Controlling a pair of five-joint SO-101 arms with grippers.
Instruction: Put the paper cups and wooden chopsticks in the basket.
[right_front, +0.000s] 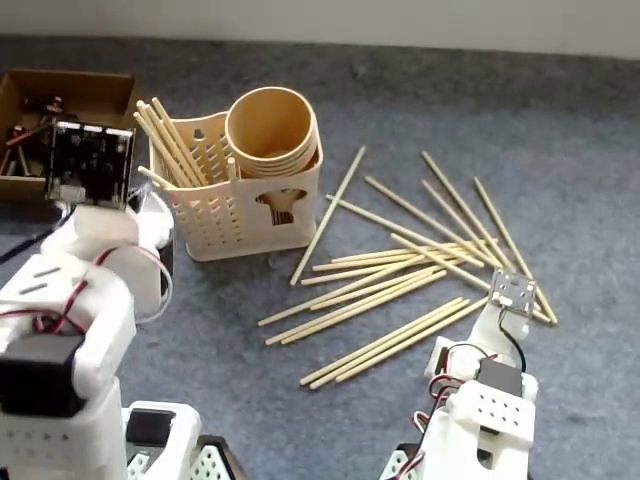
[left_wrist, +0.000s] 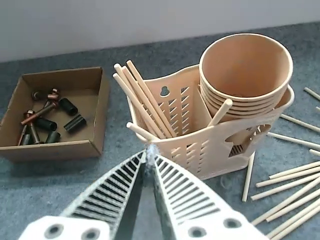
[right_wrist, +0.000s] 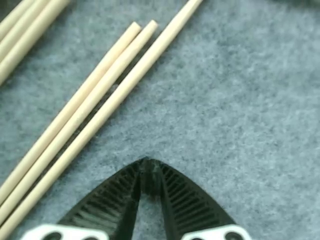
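right pincer (right_wrist: 148, 167) shut tight, empty, over the surface (right_wrist: 250, 100), just beside loose chopsticks (right_wrist: 95, 107). left pincer (left_wrist: 148, 155) also closed, holding nothing, tip near the basket (left_wrist: 180, 145). More chopsticks scattered on the right arm's side. Basket holds stacked cups (left_wrist: 245, 70) in one compartment, chopstick bundle (left_wrist: 142, 100) in the other. Box (left_wrist: 97, 107) of small parts beyond.

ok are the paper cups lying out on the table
No, the stacked paper cups stand upright inside one compartment of the basket, beside the compartment holding some chopsticks.
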